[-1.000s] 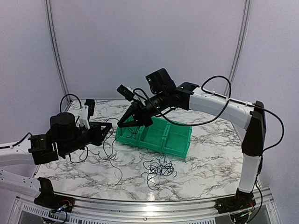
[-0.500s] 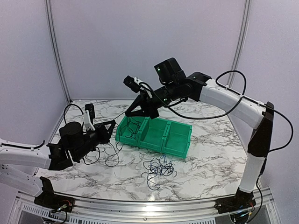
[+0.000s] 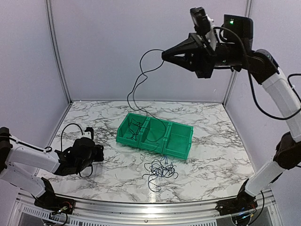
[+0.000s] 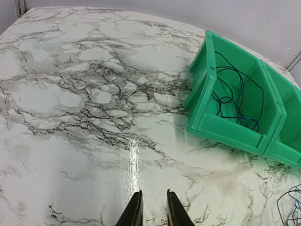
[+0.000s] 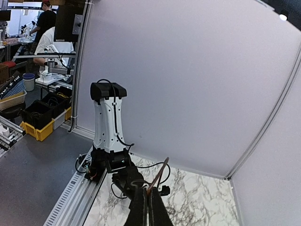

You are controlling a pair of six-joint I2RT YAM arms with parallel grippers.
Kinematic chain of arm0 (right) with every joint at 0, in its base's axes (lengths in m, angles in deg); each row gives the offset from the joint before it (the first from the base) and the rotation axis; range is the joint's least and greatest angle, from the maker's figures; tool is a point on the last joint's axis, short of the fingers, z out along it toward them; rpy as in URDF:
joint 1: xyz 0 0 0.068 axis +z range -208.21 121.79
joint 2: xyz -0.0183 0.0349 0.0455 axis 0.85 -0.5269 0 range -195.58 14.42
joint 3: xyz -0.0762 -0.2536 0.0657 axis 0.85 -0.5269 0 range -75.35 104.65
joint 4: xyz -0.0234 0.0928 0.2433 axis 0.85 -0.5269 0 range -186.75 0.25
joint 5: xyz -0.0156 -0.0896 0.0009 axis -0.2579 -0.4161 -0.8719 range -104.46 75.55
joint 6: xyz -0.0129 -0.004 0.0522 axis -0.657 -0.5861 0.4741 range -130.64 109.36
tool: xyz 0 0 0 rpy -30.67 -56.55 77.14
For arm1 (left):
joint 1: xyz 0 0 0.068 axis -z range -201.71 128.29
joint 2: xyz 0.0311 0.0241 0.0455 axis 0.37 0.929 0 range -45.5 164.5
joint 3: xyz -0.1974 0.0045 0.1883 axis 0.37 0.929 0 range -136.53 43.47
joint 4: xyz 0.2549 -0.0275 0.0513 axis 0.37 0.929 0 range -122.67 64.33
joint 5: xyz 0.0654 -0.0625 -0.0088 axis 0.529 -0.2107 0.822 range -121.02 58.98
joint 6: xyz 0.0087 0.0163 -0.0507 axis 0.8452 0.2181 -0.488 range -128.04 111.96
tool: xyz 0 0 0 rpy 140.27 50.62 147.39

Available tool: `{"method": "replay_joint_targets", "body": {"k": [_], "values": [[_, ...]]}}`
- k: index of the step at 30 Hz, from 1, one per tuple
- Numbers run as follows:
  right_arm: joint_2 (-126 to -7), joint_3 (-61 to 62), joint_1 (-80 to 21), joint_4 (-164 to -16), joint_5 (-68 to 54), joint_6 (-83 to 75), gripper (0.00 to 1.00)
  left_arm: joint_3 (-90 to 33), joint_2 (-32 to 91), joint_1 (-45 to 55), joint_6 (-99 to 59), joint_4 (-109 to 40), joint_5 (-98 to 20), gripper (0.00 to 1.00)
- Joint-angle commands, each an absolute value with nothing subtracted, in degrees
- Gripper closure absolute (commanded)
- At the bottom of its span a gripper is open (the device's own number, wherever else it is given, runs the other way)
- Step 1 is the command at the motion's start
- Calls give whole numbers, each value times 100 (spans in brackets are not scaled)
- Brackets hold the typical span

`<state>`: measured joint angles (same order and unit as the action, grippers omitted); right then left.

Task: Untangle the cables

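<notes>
My right gripper point(image 3: 164, 54) is raised high at the upper right, shut on a thin black cable point(image 3: 136, 87). That cable loops out from the jaws and hangs down to the green bin point(image 3: 181, 149). In the right wrist view the shut gripper point(image 5: 148, 192) pinches the cable partway along, and part of it sticks up past the tips. A tangle of black and blue cables point(image 3: 160, 169) lies on the table in front of the bin. More cable point(image 4: 235, 94) is coiled in the bin's left compartment. My left gripper point(image 3: 100, 151) is low at the near left. It point(image 4: 152, 207) is slightly open with nothing between its fingers.
The green bin point(image 4: 235, 129) has three compartments and stands mid-table. Blue wire point(image 4: 291, 209) shows at the right edge of the left wrist view. The table is white marble with a metal rail along its near edge point(image 3: 141, 207). Grey walls enclose the back and sides.
My right arm has swung up and to the right, drawing the black cable up from the table and bin. My left arm has pulled back toward the near left and its jaws have parted.
</notes>
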<state>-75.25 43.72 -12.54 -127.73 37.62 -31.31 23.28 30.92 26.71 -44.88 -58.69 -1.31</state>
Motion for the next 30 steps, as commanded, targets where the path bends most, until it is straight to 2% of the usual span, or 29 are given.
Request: {"method": "replay_joint_targets", "body": {"k": [1, 8, 16, 30], "values": [[-7704, 4367, -1374, -12736, 3930, -3115, 100, 2244, 2468, 2692, -4116, -5747, 157, 79], [-7674, 4497, -1441, -12749, 3565, -3270, 100, 2393, 1547, 2693, -3811, -5372, 289, 58], [-7725, 4449, -1457, -12699, 3023, -3345, 100, 2535, 713, 2689, -3726, -4831, 114, 39], [-7789, 3967, -1839, -11811, 1670, -3371, 100, 2723, -341, 2691, -3926, -3975, 663, 37]]}}
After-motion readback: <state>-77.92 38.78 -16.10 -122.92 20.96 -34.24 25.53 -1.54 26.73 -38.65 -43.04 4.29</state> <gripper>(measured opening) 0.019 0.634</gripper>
